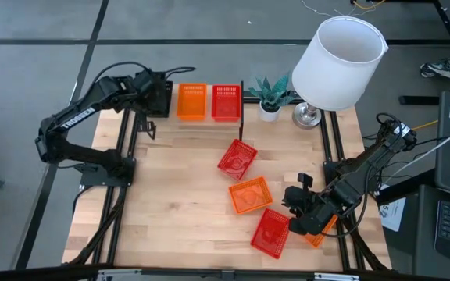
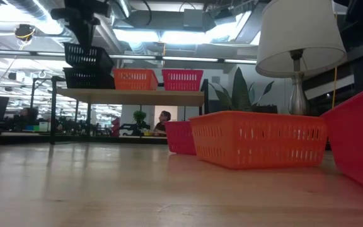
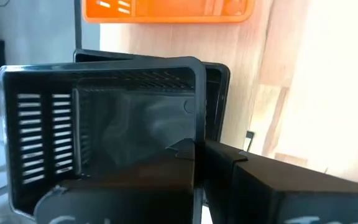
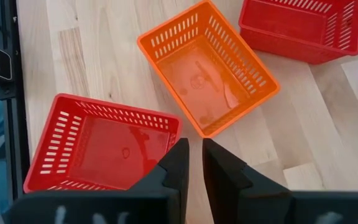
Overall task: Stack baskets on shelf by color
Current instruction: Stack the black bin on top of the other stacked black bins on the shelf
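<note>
Above the shelf's (image 1: pixel 201 125) left end, the left claw (image 3: pixel 197 155) grips a black basket (image 2: pixel 88 55) by its rim, held directly over a second black basket (image 2: pixel 88 78) resting there; lowering would nest them. Orange (image 1: pixel 191 101) and red (image 1: pixel 226 102) baskets stand alongside. Near the counter's (image 1: pixel 170 203) edge, the right claw (image 4: pixel 191 165), nearly closed and empty, hovers beside a loose red basket (image 4: pixel 101 146).

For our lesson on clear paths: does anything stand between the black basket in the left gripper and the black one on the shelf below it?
Nothing visible does. The left gripper holds the black basket directly above the shelved black one. The orange basket stands beside them, not between.
</note>
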You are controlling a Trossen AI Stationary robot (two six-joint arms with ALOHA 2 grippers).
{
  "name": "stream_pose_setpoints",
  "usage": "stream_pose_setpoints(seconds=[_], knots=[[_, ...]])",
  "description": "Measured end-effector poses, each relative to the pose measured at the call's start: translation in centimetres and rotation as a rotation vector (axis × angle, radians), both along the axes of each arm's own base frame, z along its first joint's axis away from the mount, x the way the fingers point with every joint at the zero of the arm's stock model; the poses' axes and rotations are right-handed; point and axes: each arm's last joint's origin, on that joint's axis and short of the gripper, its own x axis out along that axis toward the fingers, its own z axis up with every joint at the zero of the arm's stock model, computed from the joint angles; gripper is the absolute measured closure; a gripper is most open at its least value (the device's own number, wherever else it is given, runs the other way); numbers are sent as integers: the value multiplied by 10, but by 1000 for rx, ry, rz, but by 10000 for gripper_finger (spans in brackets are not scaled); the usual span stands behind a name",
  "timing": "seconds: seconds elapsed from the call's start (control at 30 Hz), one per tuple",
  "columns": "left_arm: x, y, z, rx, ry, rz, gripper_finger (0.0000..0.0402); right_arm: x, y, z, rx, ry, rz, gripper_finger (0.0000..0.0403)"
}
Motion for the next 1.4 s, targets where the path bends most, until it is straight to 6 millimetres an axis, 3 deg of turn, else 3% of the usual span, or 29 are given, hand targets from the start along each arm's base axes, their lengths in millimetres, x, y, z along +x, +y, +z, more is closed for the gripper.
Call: stream_pose_setpoints(seconds=[0.5, 1.0, 1.4], knots=[[6, 7, -6, -47, 20, -42, 400, 0, 0, 0, 2, -1, -3, 357], [20, 17, -18, -53, 93, -20, 342, 0, 0, 0, 2, -1, -3, 357], [23, 6, -15, -57, 37, 19, 298, 0, 0, 0, 7, 5, 0, 357]])
